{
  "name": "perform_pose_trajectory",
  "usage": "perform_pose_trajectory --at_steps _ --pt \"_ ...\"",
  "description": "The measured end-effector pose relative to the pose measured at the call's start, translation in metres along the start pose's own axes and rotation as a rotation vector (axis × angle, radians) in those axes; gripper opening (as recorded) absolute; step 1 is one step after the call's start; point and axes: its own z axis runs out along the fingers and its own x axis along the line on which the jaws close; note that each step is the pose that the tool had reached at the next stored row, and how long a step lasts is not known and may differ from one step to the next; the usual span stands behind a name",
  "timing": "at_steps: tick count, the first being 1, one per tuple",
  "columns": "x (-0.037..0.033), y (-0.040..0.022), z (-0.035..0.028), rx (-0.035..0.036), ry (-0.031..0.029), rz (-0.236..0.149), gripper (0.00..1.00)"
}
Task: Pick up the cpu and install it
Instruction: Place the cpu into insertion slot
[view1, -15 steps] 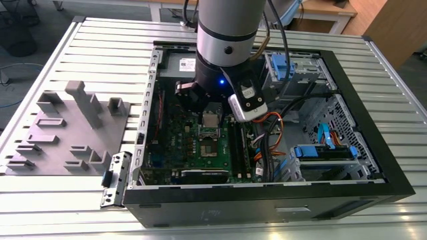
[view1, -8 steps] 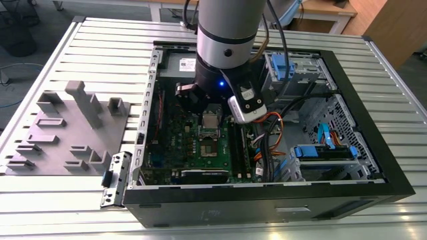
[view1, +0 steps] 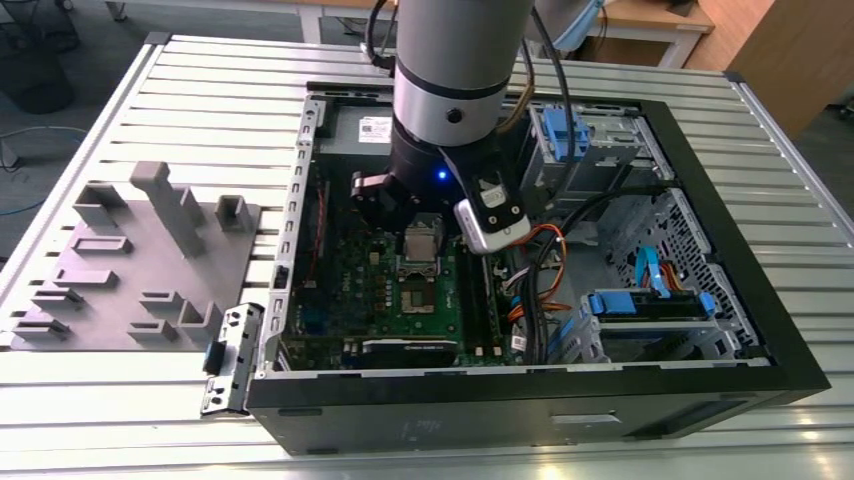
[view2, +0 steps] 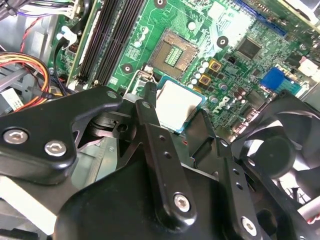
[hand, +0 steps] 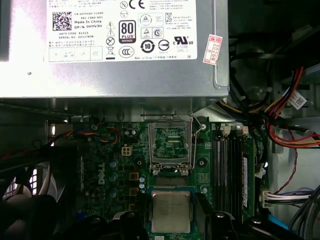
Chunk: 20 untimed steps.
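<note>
So the gripper (view2: 179, 114) has its black fingers (view2: 150, 120) pinched on opposite edges of the cpu (view2: 176, 100). The chip hangs over the green motherboard (view2: 155, 20) just short of the open socket (view2: 175, 54), not in it yet. I'd say the trick is keeping the chip flat and its edges parallel with the socket's metal frame. Go easy too, because the bare contacts in that dark centre probably won't forgive a corner dragging across them, and the memory sticks (view2: 107, 40) sit just beside it.
</note>
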Motion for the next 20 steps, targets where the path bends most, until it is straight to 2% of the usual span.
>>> perform_pose_trajectory --at_steps 20 --pt "-0.0001 -0.0002 0.0057 0.0001 -0.0001 0.0 0.47"
